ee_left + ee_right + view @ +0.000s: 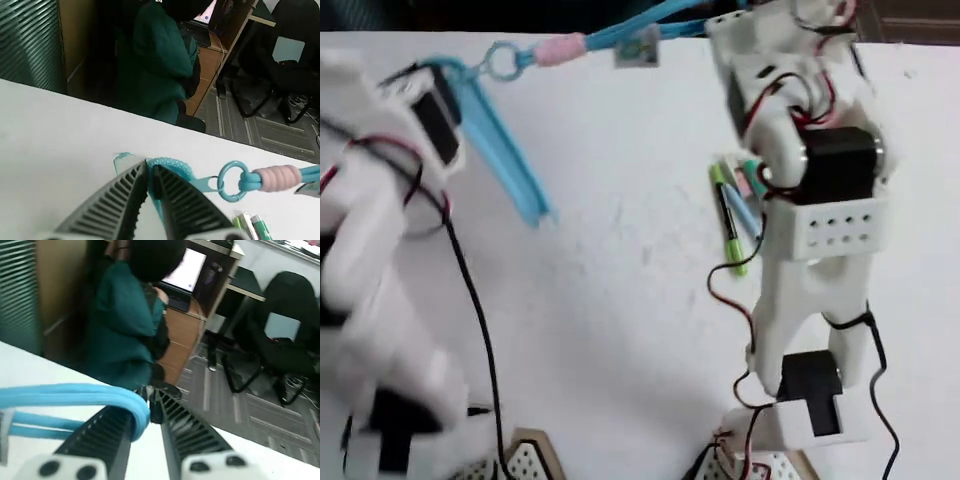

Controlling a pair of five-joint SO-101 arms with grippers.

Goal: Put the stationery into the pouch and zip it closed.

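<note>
Left wrist view: your left gripper has its jaws pinched tight on the teal edge of the pouch. The ring and pink bead trail off just beside it. Right wrist view: your right gripper is closed almost fully, nipping the blue strap. High view: the pens lie on the table outside the pouch, under the right arm and well apart from the pouch. Can't tell what's inside the pouch.
</note>
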